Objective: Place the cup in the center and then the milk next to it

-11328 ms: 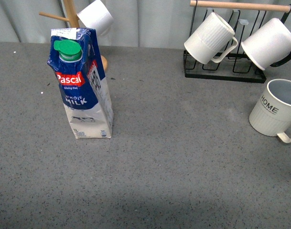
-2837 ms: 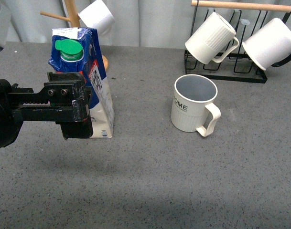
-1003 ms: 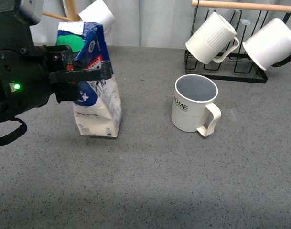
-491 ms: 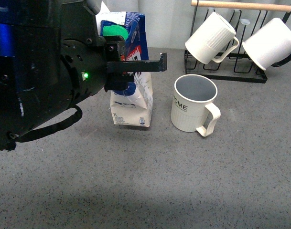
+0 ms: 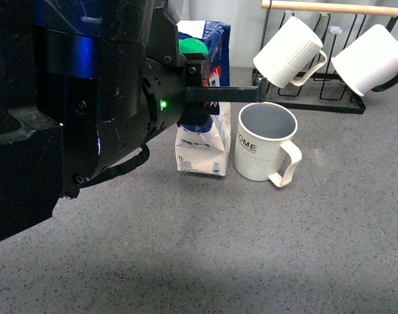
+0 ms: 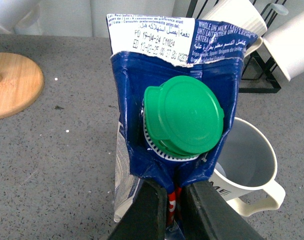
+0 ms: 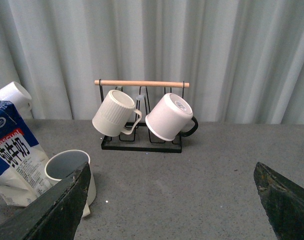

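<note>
A speckled grey table (image 5: 303, 248) is sitting before pale pleated curtains (image 7: 231, 50). The milk (image 6: 156, 75), its front reading "WHOLE MILK", is standing just left of the "HOME" cup (image 5: 261, 147), with the left gripper (image 6: 166, 210) pinching it. The right gripper (image 7: 171, 172) is gaping wide.

Now milk (image 5: 202, 142) just beside cup (image 5: 261, 149), carried right by left gripper (image 6: 172, 212).

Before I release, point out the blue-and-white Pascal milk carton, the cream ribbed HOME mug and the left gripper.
Blue-and-white Pascal milk carton (image 5: 202, 149): front view, lower white panel.
Cream ribbed HOME mug (image 5: 267, 159): front view, ribbed outer wall.
Left gripper (image 6: 173, 189): left wrist view, between fingertips pinching the carton.
</note>
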You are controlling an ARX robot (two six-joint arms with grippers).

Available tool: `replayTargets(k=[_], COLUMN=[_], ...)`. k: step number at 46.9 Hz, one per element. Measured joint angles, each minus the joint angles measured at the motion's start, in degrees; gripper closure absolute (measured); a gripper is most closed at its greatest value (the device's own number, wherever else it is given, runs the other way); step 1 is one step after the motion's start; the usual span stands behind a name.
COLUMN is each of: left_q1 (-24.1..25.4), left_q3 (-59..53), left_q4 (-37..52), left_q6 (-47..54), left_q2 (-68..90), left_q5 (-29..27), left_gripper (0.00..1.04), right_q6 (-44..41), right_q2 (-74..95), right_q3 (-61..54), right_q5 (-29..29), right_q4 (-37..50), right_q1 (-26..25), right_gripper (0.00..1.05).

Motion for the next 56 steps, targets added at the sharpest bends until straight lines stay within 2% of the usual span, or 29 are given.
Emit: replayTargets(k=[13, 25, 31, 36, 45, 47, 49, 52, 56], left_q1=[-1.1, -1.1, -1.0, -0.9, 0.1, 0.5, 1.5, 4.7, 8.3], left_q3=[0.5, 0.3, -0.9, -3.1, -6.6, -8.6, -12.2, -17.4, -23.3], left_q4=[-1.5, -0.9, -0.4, 0.0, 0.5, 7.9, 15.4, 20.4, 20.7], left_q6=[-0.5, -1.5, -2.6, -2.9, -3.0, 1.0, 5.0, 9.6, 11.9], left_q2=[1.2, -0.3, -3.3, -6.3, -9.4, -9.4, -10.6, -14.9, -21.2], left_q5=[0.3, 0.5, 0.6, -0.5, -4.5, -10.3, -12.6, -11.5, -8.5], left_gripper=[0.99, 0.47, 0.27, 0.05, 0.07, 0.15, 0.24, 0.38, 0.56], right_q6=[0.0, 0.0, 0.0, 0.0, 0.0, 0.0, 0.0, 0.0, 0.0], right_q2=[0.0, 0.0, 0.0, 0.0, 0.0, 0.0, 0.0, 0.0, 0.0], right_q3=[0.0, 0.0, 0.0, 0.0, 0.0, 0.0, 0.0, 0.0, 0.0], right_q5=[0.0, 0.0, 0.0, 0.0, 0.0, 0.0, -0.1, 0.0, 0.0], right_q4=[0.0, 0.0, 0.0, 0.0, 0.0, 0.0, 0.0, 0.0, 0.0], right_q1=[0.0, 0.0, 0.0, 0.0, 0.0, 0.0, 0.0, 0.0, 0.0], right_gripper=[0.09, 0.09, 0.09, 0.09, 0.09, 0.09, 0.09, 0.09, 0.09])
